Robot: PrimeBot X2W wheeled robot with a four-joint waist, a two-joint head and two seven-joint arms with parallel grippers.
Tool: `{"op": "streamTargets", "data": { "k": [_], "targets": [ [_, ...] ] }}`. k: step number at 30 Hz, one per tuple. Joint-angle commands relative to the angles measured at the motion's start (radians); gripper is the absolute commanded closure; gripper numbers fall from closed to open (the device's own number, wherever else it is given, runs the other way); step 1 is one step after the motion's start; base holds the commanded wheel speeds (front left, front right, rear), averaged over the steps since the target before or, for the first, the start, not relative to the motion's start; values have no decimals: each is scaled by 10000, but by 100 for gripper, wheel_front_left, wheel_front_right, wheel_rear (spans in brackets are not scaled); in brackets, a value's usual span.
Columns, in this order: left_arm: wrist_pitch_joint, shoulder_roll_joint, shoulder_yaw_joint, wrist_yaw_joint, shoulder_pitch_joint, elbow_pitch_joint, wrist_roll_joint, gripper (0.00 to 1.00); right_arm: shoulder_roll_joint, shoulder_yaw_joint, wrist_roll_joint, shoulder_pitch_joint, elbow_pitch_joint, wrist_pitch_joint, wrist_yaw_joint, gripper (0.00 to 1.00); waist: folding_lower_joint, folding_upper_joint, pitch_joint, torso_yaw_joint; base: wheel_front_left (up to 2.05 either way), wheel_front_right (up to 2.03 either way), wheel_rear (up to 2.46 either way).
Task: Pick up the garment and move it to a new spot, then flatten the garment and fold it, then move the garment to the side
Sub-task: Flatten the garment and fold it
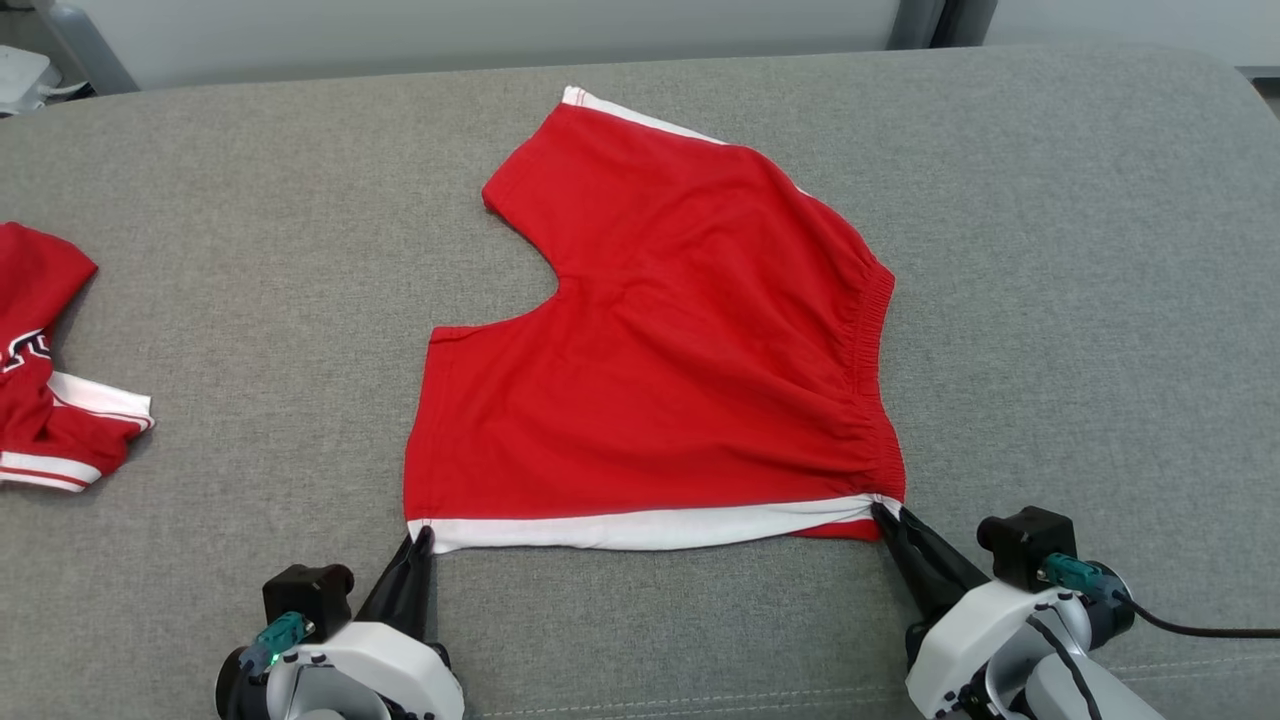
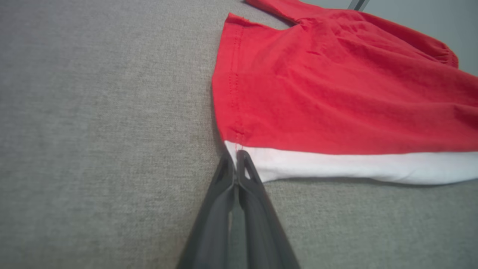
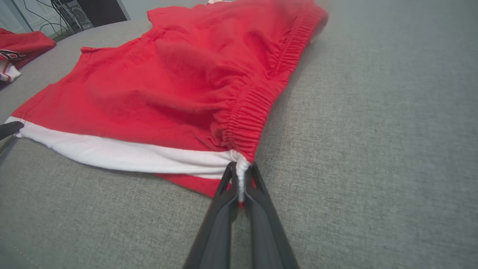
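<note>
The garment (image 1: 660, 340) is a pair of red shorts with white side stripes, spread flat on the grey couch surface (image 1: 1050, 300), elastic waistband toward the right. My left gripper (image 1: 420, 540) is shut on the near left corner, at the hem end of the white stripe (image 2: 336, 166). My right gripper (image 1: 885, 515) is shut on the near right corner, where the white stripe meets the gathered waistband (image 3: 254, 119). In the left wrist view the fingertips (image 2: 236, 157) pinch the white edge; in the right wrist view white cloth is squeezed between the fingertips (image 3: 241, 170).
A second red garment (image 1: 45, 360) with white trim and a dark logo lies bunched at the far left edge of the surface, also seen as a red heap (image 3: 22, 45). A black cable (image 1: 1200, 628) trails from the right wrist.
</note>
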Motion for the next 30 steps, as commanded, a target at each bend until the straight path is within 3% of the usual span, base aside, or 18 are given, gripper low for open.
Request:
{"op": "streamTargets", "data": {
  "k": [1,18,30],
  "targets": [
    [-57,110,196,-38,-216,-111,-113,100,-123,105,100,-26,-149,-132,71,100,0,0,-85,61,0,0,0],
    [-57,110,592,-70,963,147,222,100,-208,603,522,829,316,-132,71,100,0,0,-1358,728,0,0,0],
    [-57,110,875,-63,1564,381,471,100,-348,1092,777,1396,336,-132,71,100,0,0,-1615,965,0,0,0]
  ]
}}
